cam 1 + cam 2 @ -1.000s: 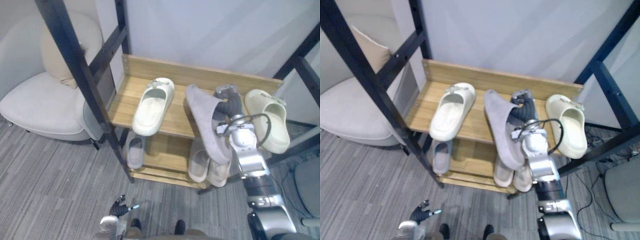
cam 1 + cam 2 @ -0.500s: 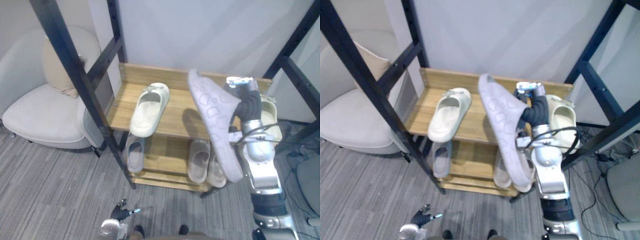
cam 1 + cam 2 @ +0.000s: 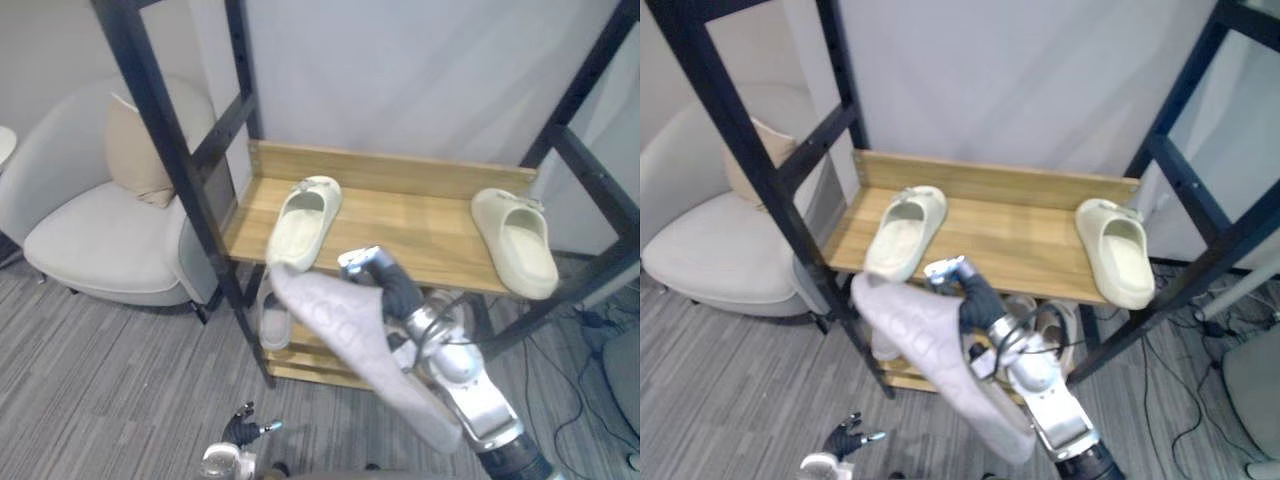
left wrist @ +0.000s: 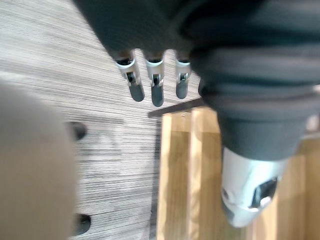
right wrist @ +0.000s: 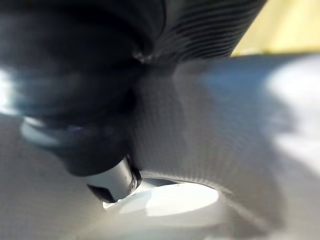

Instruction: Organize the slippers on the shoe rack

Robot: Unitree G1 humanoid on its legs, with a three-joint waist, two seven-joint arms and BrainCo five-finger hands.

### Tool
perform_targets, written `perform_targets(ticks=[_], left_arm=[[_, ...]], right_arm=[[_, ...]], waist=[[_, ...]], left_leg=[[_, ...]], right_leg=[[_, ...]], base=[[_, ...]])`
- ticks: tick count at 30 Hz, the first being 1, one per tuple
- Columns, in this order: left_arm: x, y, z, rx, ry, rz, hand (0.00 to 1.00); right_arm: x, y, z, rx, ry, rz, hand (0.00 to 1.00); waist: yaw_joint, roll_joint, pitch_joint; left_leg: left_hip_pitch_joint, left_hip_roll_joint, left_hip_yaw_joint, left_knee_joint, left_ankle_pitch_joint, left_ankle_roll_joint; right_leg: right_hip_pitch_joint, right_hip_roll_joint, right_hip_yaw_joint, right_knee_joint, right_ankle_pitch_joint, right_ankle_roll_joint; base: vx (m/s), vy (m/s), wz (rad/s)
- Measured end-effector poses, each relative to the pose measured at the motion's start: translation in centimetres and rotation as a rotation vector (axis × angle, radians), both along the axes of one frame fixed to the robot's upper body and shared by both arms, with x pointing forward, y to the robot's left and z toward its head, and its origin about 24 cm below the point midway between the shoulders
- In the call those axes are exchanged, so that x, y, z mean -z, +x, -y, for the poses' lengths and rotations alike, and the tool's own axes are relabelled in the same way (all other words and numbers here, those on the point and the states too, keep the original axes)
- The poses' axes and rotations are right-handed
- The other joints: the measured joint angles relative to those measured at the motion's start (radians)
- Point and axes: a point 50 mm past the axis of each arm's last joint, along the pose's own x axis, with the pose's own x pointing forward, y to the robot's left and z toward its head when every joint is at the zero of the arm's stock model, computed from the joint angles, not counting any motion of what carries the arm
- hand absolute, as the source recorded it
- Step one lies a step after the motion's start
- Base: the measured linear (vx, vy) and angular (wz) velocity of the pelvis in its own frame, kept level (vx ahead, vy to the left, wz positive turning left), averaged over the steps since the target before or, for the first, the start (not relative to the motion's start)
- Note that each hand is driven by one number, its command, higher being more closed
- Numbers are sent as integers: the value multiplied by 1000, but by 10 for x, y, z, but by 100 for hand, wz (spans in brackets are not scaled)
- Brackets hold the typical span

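Observation:
The wooden shoe rack (image 3: pixel 420 215) carries two cream slippers on its top shelf, one at the left (image 3: pixel 303 222) and one at the right (image 3: pixel 515 240). My right hand (image 3: pixel 388 288) is shut on a grey slipper (image 3: pixel 350 340), held in the air in front of the rack and higher than the top shelf. Its patterned sole faces up and its toe points toward the left cream slipper. Up close, the grey slipper (image 5: pixel 210 135) lies against my palm. My left hand (image 4: pixel 150 85) hangs low over the carpet with straight fingers, holding nothing.
A small grey slipper (image 3: pixel 272 318) lies on the lower shelf at the left; a pale slipper (image 3: pixel 1065 322) shows behind my right arm. Black frame posts (image 3: pixel 165 140) stand on both sides of the rack. A pale armchair (image 3: pixel 95 235) with a beige cushion stands to the left.
My right hand has swung the grey slipper to the left, from above the top shelf to in front of the rack. The camera has also shifted.

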Motion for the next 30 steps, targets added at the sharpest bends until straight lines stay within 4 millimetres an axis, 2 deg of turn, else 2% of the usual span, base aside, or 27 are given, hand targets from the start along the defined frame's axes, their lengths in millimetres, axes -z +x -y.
perform_targets(ticks=[1,4,6,10,11,14,16,18,21,22,27,30], left_arm=[[-5,14,4,10,-5,37,0],[-17,36,6,12,-15,121,0],[-24,46,5,-1,-26,168,0],[-35,63,3,-5,-28,234,0],[-41,71,1,-16,-25,269,0],[-49,83,-2,-57,-29,318,0],[-57,91,-6,-79,-25,358,0],[-68,102,-15,-109,-4,405,0],[-64,97,-24,-167,14,376,0],[-62,95,-24,-181,11,359,0],[-56,86,-22,-236,-14,335,0],[-59,86,-21,-257,-22,358,0]], right_arm=[[-2,7,-3,-4,-18,9,100],[-8,17,-9,0,-70,51,100],[-9,21,-11,6,-95,69,100],[-19,29,-9,52,-128,140,100],[-25,36,-6,93,-135,168,100],[-31,54,7,206,-154,192,100],[-45,67,18,290,-168,245,100],[-67,82,35,410,-178,326,100],[-90,91,49,527,-163,406,100],[-99,93,53,579,-157,439,100],[-116,95,60,679,-106,492,100],[-132,96,65,734,-51,526,100]], waist=[[4,16,45],[11,26,113],[13,26,138],[8,32,174],[8,32,182],[11,38,190],[9,44,196],[12,46,225],[14,42,253],[25,41,263],[56,36,282],[61,35,282]], left_leg=[[-76,7,-16,100,-31,1],[-209,11,-33,251,-83,0],[-287,15,-38,350,-126,-1],[-410,14,-36,480,-165,3],[-479,15,-37,545,-184,5],[-578,19,-44,649,-209,7],[-660,20,-54,729,-228,9],[-756,18,-70,818,-250,11],[-843,15,-79,890,-265,13],[-887,15,-81,922,-270,12],[-973,14,-82,987,-286,10],[-1010,19,-78,999,-285,8]], right_leg=[[-67,-8,-5,99,-36,-4],[-197,-30,-5,271,-109,-11],[-276,-49,-4,378,-163,-13],[-407,-81,5,529,-211,-18],[-478,-91,15,600,-232,-17],[-573,-105,19,707,-265,-33],[-646,-118,18,785,-291,-37],[-731,-134,16,877,-325,-44],[-815,-150,21,958,-351,-48],[-858,-155,26,993,-360,-49],[-942,-172,34,1071,-394,-52],[-976,-186,32,1094,-406,-51]], base=[[-287,13,31],[-236,12,18],[-211,37,5],[-122,30,0],[-112,19,0],[-68,10,5],[-72,9,12],[-76,8,14],[-69,-9,10],[-68,-9,6],[-63,-6,6],[-39,-34,14]])
